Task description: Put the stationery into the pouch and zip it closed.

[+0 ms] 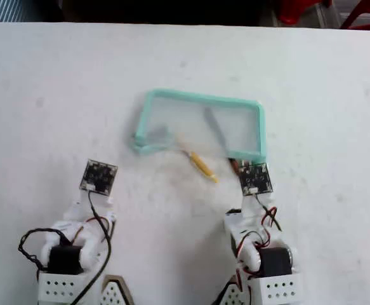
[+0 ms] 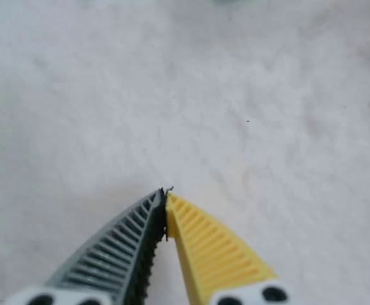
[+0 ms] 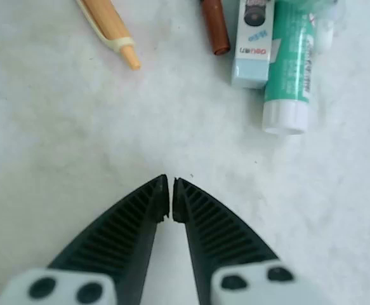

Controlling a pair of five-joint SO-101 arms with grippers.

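pouch [image 1: 185, 121]: translucent body with a mint-green border, lying flat on the white surface [image 1: 311, 76], around the middle of the high view and on the far side of both arms. one grey elongated item shows through its face; what it is cannot be determined.

left arm [image 1: 77, 244]: positioned at the near edge of the surface, well apart from the pouch's near left corner. right arm [image 1: 264, 254]: positioned at the near edge on the opposite side, with its wrist just beside the pouch's near right corner.

left end effector [image 2: 165, 194]: one grey finger and one yellow finger, tips pressed together, clenched on nothing, above bare surface. right end effector [image 3: 172, 181]: two black fingers, tips almost touching, clenched on nothing, near the stationery but apart from it.

stationery, outside the pouch, along its near edge:
- glue stick [image 3: 289, 63]: green body, white cap, lying on the surface with the cap end toward the right end effector.
- orange pen [image 3: 108, 28]: lying at an angle, one end at the pouch's near edge, tip pointing away from the pouch; set apart from the other items.
- brown pen [image 3: 214, 28]: just beside the blue-and-white block.
- blue-and-white block [image 3: 253, 44]: small, rectangular, lying between the brown pen and the glue stick, touching the glue stick.
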